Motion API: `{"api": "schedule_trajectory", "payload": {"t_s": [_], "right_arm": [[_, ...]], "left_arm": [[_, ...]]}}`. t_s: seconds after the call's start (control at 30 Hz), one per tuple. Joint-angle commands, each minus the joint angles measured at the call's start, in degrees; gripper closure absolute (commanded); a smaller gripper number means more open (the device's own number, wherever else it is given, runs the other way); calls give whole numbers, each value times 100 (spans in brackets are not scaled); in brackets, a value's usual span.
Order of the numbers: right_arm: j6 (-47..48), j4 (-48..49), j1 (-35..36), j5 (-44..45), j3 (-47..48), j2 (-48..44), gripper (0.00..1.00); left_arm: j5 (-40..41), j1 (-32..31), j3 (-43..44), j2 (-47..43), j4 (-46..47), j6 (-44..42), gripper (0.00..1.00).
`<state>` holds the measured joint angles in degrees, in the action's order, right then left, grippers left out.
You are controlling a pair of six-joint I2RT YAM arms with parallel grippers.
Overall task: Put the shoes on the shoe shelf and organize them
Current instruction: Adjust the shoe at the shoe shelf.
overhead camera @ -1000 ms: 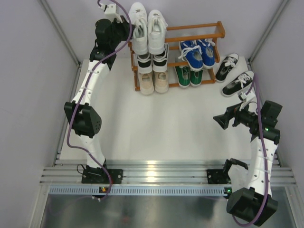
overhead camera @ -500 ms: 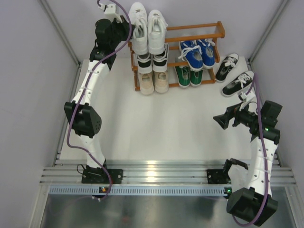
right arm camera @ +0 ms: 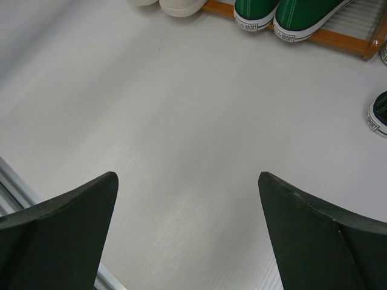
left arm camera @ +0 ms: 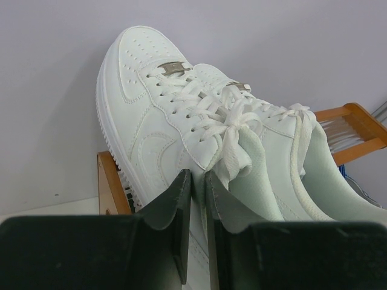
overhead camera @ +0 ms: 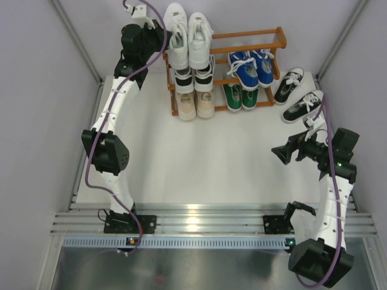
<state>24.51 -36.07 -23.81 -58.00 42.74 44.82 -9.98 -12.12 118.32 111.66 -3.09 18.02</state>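
The all-white pair sits on the top tier of the orange-brown shoe shelf, at its left end. My left gripper is up beside it. In the left wrist view this gripper is shut on the side wall of the left white shoe, and its mate lies close on the right. Black-and-white shoes fill the middle tier below, with the beige pair lowest. Blue and green pairs stand on the right half. My right gripper hangs open over bare table.
Two black shoes with white laces lie loose on the table right of the shelf. The right wrist view shows the open gripper, green heels, the shelf's lowest bar and one black shoe's heel. Grey walls close both sides.
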Motion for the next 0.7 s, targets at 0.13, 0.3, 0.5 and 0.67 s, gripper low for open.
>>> {"api": "schedule_trajectory", "payload": {"t_s": [0.13, 0.3, 0.5, 0.67], "right_arm": [[177, 30, -97, -168, 15, 9, 1], [185, 30, -97, -159, 15, 18, 1], [185, 30, -89, -168, 15, 27, 1], [186, 30, -97, -168, 15, 27, 1]], "left_arm": [[-57, -27, 376, -372, 494, 237, 92], [-48, -27, 376, -417, 538, 255, 92], [-39, -27, 402, -478, 538, 272, 92], [-13, -27, 420, -504, 555, 290, 92]]}}
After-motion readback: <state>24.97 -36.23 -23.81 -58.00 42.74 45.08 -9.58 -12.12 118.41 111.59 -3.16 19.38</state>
